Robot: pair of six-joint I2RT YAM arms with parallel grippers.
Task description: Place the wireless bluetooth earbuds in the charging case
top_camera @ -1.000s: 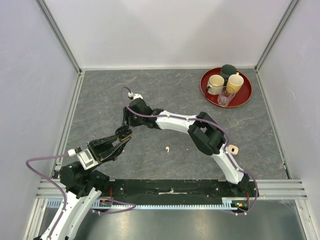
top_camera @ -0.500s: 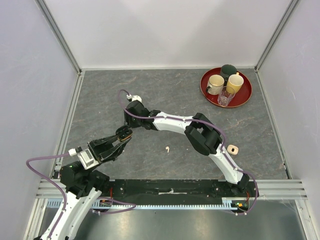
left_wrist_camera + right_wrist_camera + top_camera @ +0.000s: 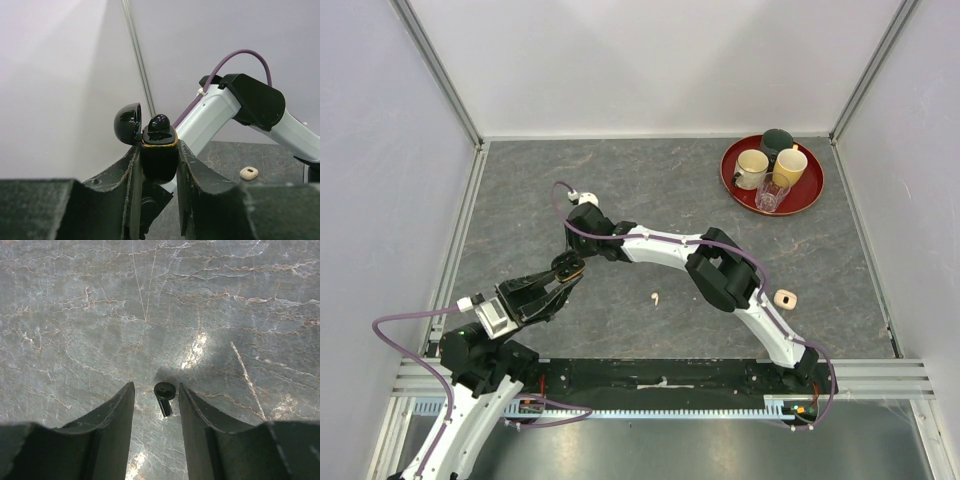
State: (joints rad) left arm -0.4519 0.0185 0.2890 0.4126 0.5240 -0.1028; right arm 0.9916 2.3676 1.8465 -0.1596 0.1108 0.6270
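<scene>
A grey marbled table (image 3: 520,200) is seen from above, with the right arm (image 3: 665,245) stretched across it toward the left centre and the left arm (image 3: 460,430) folded near the front left corner. A red tray (image 3: 812,188) is set at the far right corner, and on it a cream mug (image 3: 752,166), a yellow mug (image 3: 790,165), a dark cup (image 3: 777,140) and a clear glass (image 3: 770,196) are grouped closely. The black charging case (image 3: 159,162) is clamped upright between the fingers of the left gripper (image 3: 159,150), above the table; its lid (image 3: 127,124) is hinged open to the left, and a seated black earbud (image 3: 160,122) is lodged in its top. The right gripper (image 3: 156,387) is lowered close to the table with its jaws parted, and a loose black earbud (image 3: 164,396) is lying on the surface between the two fingers, with a gap visible on each side. A cream-white earbud (image 3: 655,298) is left on the table near the front centre, well apart from both grippers. A small cream rounded item (image 3: 785,298) is lying beside the right arm's lower link; what it is cannot be told.
</scene>
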